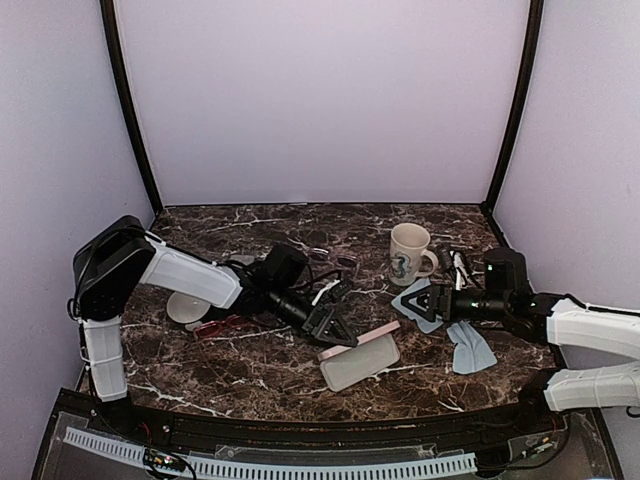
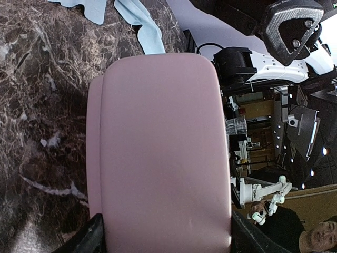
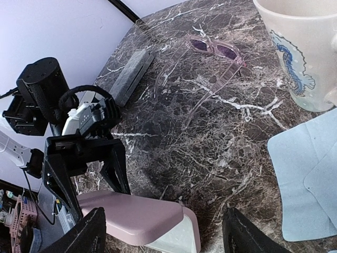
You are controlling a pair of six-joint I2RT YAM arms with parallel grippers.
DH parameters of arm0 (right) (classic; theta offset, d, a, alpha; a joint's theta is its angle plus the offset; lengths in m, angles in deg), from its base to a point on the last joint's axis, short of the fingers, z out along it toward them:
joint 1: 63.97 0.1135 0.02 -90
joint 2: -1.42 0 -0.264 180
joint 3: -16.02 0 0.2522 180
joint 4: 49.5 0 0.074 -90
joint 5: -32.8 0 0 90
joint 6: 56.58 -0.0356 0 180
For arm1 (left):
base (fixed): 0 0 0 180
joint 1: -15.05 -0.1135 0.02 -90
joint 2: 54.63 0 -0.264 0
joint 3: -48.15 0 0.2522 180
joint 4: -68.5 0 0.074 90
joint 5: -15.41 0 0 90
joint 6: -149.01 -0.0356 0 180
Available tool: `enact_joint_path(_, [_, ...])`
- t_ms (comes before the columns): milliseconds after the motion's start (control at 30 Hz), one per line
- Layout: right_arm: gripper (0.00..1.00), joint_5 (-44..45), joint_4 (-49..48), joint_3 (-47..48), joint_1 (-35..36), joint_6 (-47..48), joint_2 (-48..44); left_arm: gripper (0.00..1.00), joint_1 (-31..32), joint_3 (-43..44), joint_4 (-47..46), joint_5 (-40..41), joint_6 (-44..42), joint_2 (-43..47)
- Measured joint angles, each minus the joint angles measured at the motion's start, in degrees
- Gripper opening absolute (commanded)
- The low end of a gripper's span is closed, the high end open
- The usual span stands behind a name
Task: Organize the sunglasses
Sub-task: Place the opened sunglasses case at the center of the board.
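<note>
- Pink case (image 2: 163, 147) fills the middle of the left wrist view. It is held over the dark marble bench (image 2: 37, 105).
- Left gripper (image 2: 168, 238) holds the pink case. Its jaws are spread wide, and one black finger shows on each side of the case at the bottom of the frame.
- Right gripper (image 3: 166, 232) points toward the middle of the bench. Its jaws are spread wide too, and they hold nothing.
- Red sunglasses (image 1: 222, 326) lie on the bench at the left of the top view. They are just below the white part of the left arm and well apart from the pink case. A white round thing (image 1: 183, 306) lies near them; I cannot tell what it is.
- Thin sunglasses (image 3: 225, 51) with dark lenses lie near the top of the right wrist view. Their arms are folded out. They are just left of the mug, and no jaws touch them.
- Mug (image 3: 297, 58) is cream with a blue seahorse on it. It stands upright in the upper right of the right wrist view.
- Blue cloth (image 3: 310, 179) lies on the bench at the right edge of that view, below the mug.
- Grey case (image 3: 131, 74) lies in the upper left of that view, near the wall.
</note>
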Motion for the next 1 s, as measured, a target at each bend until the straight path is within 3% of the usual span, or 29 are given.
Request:
enact_joint_path(467, [0.76, -0.31, -0.74, -0.24, -0.04, -0.13, 0.96, 0.32, -0.61, 2.89, -4.57, -4.28, 4.9, -5.53])
enact_joint_path(1000, [0.76, -0.42, -1.18, -1.81, -0.04, -0.24, 0.79, 0.75, -1.33, 4.7, 0.04, -3.63, 0.9, -6.12])
